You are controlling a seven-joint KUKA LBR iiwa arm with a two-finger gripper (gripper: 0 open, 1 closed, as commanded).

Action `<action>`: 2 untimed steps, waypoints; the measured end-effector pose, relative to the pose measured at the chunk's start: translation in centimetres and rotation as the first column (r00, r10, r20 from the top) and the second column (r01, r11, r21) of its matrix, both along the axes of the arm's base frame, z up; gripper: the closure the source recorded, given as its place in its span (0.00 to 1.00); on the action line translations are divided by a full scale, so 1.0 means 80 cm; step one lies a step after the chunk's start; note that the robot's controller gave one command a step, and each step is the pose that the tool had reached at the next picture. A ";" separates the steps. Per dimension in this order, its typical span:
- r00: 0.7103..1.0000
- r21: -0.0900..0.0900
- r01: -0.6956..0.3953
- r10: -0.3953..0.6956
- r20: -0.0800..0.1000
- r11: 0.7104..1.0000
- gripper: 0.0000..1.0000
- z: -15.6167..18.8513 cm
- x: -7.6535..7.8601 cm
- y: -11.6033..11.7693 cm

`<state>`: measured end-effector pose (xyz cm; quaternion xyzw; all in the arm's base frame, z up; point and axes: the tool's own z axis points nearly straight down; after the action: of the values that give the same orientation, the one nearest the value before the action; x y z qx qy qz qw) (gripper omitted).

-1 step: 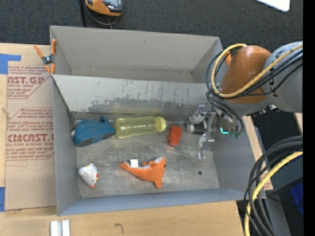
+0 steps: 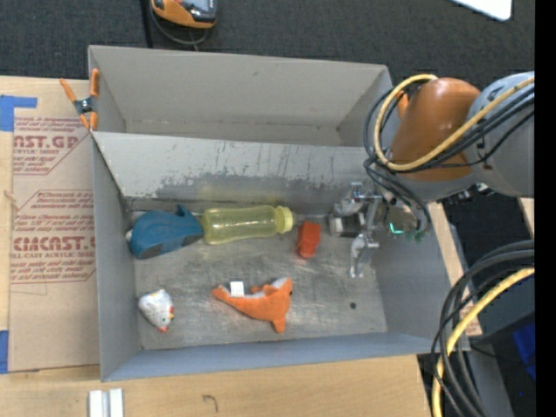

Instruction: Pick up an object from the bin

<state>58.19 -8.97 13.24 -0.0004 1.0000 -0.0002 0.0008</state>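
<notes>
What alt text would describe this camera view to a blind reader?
A robot gripper hangs inside a grey metal bin at its right, beside a small orange cylinder. Further left lie a yellow bottle, a blue toy, an orange fish toy and a white toy.

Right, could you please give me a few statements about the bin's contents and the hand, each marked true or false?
The yellow bottle lies on its side along the back wall of the bin. True.
The blue toy lies right of the bottle. False: it lies at the bottle's left end.
The hand is over the bin's right part, beside a small orange-red piece. True.
The orange fish-like toy is in the hand. False: it lies on the bin floor, apart from the hand.
A small white toy lies near the front left corner. True.
</notes>
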 end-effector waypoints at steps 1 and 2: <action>1.000 -0.001 0.015 -0.015 0.005 1.000 0.00 -0.039 -0.053 0.062; 0.991 0.005 -0.132 0.132 -0.006 0.991 0.00 -0.044 -0.081 0.089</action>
<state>51.72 -1.85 9.70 -0.0664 0.9978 0.0022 -0.0022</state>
